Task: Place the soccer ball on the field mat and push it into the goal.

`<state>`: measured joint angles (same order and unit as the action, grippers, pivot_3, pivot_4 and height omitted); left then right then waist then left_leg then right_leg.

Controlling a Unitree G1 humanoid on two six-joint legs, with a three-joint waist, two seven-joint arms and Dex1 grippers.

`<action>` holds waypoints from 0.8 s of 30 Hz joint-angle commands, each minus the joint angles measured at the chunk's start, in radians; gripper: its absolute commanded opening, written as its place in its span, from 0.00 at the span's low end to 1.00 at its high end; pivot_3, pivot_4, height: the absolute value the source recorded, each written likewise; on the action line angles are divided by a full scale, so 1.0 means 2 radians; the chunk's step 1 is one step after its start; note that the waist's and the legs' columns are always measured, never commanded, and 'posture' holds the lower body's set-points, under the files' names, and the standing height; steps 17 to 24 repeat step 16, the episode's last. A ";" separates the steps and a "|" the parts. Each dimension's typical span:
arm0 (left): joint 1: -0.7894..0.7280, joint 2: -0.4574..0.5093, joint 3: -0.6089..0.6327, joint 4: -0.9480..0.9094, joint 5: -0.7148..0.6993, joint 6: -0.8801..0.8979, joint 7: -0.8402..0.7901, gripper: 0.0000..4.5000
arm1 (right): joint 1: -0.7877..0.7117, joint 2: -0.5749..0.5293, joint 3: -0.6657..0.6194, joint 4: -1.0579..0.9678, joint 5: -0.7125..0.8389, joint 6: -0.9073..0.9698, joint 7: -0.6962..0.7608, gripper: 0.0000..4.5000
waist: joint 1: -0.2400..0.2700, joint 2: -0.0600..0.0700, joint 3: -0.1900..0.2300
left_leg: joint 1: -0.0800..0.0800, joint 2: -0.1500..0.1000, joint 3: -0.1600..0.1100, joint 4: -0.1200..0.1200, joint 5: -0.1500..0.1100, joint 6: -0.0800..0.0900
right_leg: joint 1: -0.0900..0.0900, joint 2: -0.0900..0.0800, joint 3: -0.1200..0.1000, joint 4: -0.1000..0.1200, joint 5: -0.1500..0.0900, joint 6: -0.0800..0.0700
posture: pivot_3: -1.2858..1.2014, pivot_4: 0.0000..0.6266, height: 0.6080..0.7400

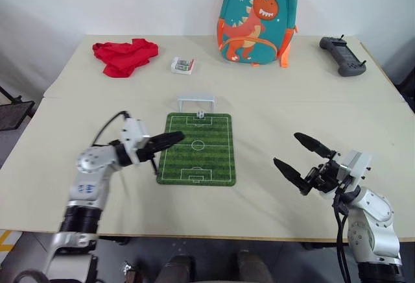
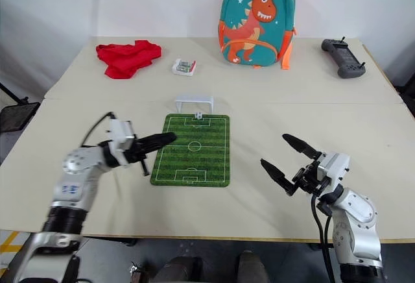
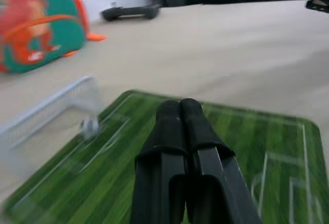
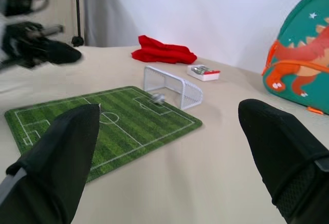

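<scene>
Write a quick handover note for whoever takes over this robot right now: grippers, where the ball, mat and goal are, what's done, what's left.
Left gripper: fingers shut, empty, level above the near-left part of the green striped field mat.
Right gripper: fingers open, empty, above bare table right of the mat.
Tiny black-and-white soccer ball: on the mat's far end, just in front of the small white goal frame, which stands at the mat's far edge.
Done: ball is on the mat.
Left: it does not look fully inside the goal; push it in.
</scene>
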<state>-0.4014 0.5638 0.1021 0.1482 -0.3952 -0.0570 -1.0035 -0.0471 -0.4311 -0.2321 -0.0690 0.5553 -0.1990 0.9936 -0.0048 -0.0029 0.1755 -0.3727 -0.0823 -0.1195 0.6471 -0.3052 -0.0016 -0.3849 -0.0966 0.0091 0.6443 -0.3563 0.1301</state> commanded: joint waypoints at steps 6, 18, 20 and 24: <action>0.157 0.052 0.116 -0.123 -0.031 0.102 0.078 0.01 | -0.014 0.011 -0.002 0.022 -0.002 -0.033 0.003 1.00 | 0.002 0.000 0.000 | 0.001 0.000 0.000 0.000 0.000 0.000 | 0.001 0.000 0.004 0.000 0.000 0.000 | 0.52 0.24 1.00; 0.244 -0.003 0.177 -0.184 -0.013 0.095 0.192 0.01 | -0.037 0.016 -0.006 0.073 -0.056 -0.072 -0.055 1.00 | 0.004 0.000 0.000 | 0.001 0.000 0.000 0.000 0.000 0.000 | 0.001 0.000 0.004 0.000 0.000 0.000 | 0.52 0.24 1.00; 0.244 -0.003 0.177 -0.184 -0.013 0.095 0.192 0.01 | -0.037 0.016 -0.006 0.073 -0.056 -0.072 -0.055 1.00 | 0.004 0.000 0.000 | 0.001 0.000 0.000 0.000 0.000 0.000 | 0.001 0.000 0.004 0.000 0.000 0.000 | 0.52 0.24 1.00; 0.244 -0.003 0.177 -0.184 -0.013 0.095 0.192 0.01 | -0.037 0.016 -0.006 0.073 -0.056 -0.072 -0.055 1.00 | 0.004 0.000 0.000 | 0.001 0.000 0.000 0.000 0.000 0.000 | 0.001 0.000 0.004 0.000 0.000 0.000 | 0.52 0.24 1.00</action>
